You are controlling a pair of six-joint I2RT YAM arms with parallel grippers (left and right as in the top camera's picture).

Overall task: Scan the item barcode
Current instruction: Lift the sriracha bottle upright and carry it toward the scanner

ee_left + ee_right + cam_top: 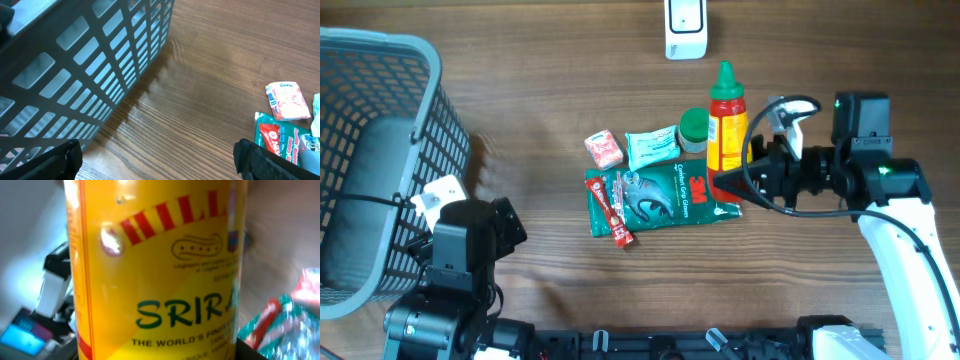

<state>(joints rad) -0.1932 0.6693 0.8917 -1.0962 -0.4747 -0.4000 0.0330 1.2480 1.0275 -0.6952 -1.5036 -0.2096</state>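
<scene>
Soft, even light covers the brown wood-grain table, where the grey plastic lattice basket throws a faint shadow. The right wrist view is blurred in the background, seemingly from the hand's motion, with a pale glare spot on the yellow sriracha bottle with red lettering.

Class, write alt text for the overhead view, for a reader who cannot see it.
The right gripper is at the base of a yellow sriracha bottle mid-table, beside a green glove packet and smaller sachets. A grey basket stands at the left, and a white scanner sits at the top edge.
</scene>
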